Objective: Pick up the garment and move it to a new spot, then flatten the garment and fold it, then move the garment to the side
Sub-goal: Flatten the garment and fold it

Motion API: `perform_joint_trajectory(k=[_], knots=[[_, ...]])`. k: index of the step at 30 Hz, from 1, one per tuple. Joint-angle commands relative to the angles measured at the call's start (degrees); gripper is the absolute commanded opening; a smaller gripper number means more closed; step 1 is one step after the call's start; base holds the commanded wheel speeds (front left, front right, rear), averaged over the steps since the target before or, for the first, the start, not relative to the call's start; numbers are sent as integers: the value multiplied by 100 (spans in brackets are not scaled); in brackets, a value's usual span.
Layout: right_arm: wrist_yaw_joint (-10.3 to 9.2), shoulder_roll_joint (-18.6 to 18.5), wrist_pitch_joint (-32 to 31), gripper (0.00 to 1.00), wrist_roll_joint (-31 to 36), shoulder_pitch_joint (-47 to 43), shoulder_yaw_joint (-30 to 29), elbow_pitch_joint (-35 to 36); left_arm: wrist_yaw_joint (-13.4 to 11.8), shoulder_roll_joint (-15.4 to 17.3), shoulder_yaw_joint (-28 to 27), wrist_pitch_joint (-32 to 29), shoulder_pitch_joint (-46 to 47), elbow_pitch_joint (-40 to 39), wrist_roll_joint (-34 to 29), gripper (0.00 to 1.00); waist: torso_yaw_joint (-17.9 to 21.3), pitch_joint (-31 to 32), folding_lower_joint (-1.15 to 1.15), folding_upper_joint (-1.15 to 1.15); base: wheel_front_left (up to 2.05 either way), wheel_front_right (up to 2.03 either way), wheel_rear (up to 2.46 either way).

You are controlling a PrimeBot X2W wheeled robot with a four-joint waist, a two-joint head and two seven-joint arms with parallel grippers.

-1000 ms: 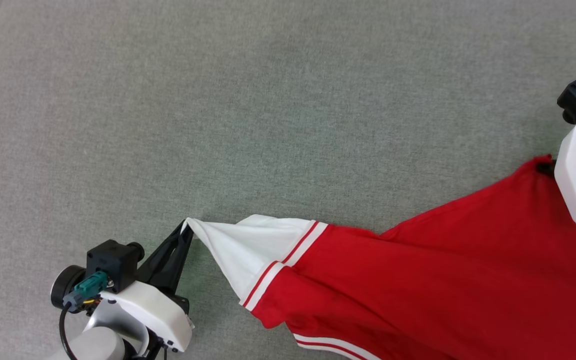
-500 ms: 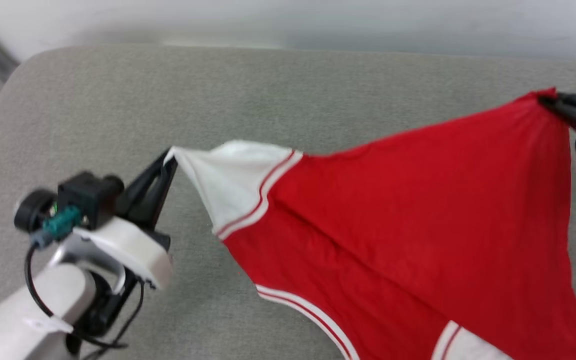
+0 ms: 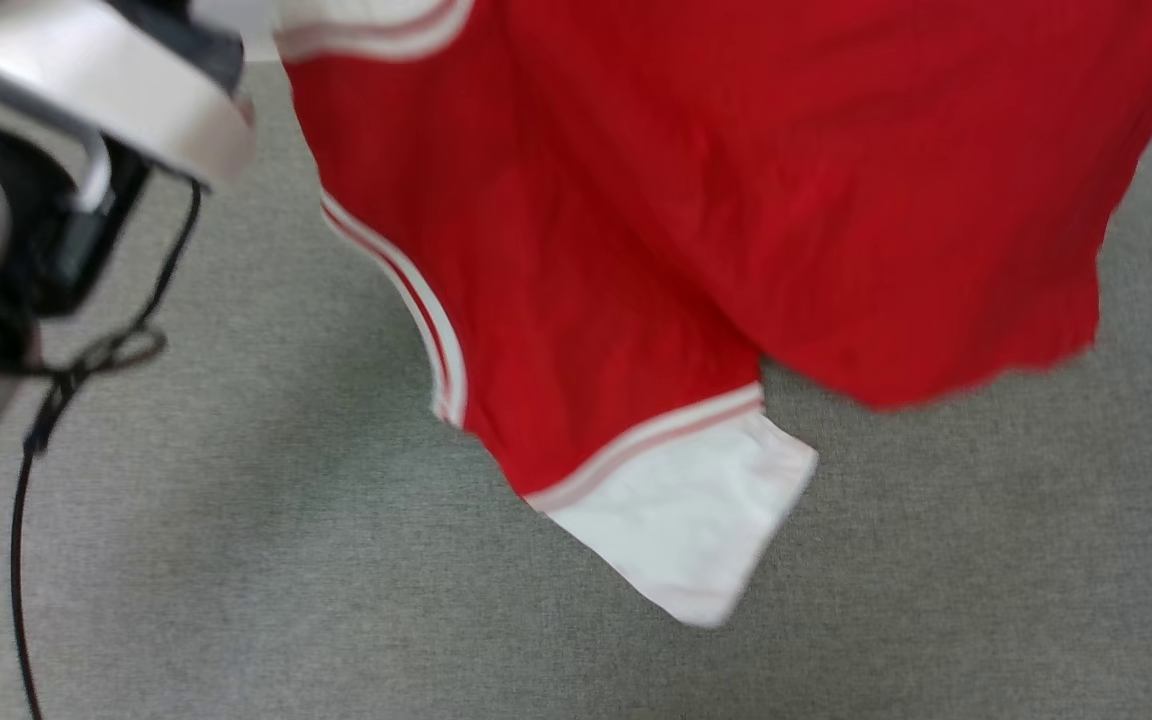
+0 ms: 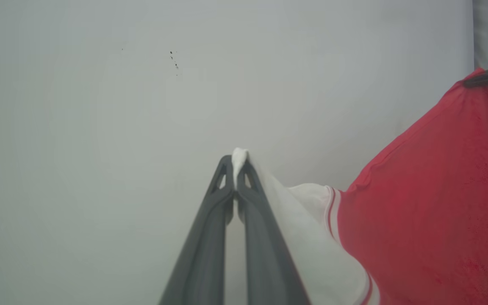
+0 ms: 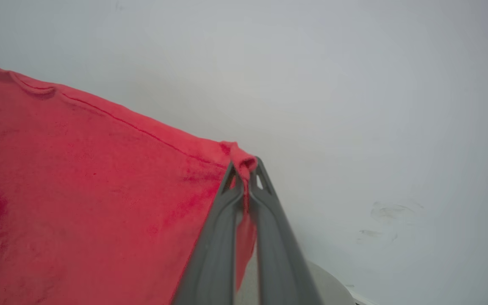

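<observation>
At the upper left of the head view sat the pale left arm point(image 3: 106, 100), with a black cable point(image 3: 31, 440) dangling below it. In the left wrist view, the left gripper point(image 4: 236, 163) at bottom centre was clenched on a white sleeve point(image 4: 299, 228). In the head view the shirt point(image 3: 656, 200) hung from the top edge across centre and right, over the grey surface point(image 3: 236, 560). Its second sleeve point(image 3: 686, 520) was lowest and blurred. In the right wrist view, the right gripper point(image 5: 244, 169) at bottom centre was clamped on the red edge.
</observation>
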State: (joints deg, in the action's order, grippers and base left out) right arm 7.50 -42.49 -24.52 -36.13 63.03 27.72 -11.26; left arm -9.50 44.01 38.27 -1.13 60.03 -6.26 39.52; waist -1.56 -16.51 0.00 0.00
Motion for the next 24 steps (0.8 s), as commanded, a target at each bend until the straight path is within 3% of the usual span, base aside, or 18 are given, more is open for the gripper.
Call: perform_joint_trajectory(k=[1, 8, 16, 24], knots=[[-2, 116, 37, 0, 138, 233, -82, -43, 66, -101, -54, -51, 301, 91, -21, 0, 94, -233, 0, 0, 0, 0, 0], [-3, 557, 71, 0, 829, 1411, -458, -439, 491, -470, -188, -246, 2003, 878, -238, 0, 117, -777, 0, 0, 0, 0, 0], [-3, 877, 121, 0, 1343, 2911, -397, -1133, 1110, -939, -258, -141, 3895, 2331, -457, 0, 73, -1235, 0, 0, 0, 0, 0], [-3, 1176, 434, 0, 1549, 3712, -139, -1935, 1401, -1208, -213, 167, 4727, 3316, -548, 0, 10, -1499, 0, 0, 0, 0, 0]])
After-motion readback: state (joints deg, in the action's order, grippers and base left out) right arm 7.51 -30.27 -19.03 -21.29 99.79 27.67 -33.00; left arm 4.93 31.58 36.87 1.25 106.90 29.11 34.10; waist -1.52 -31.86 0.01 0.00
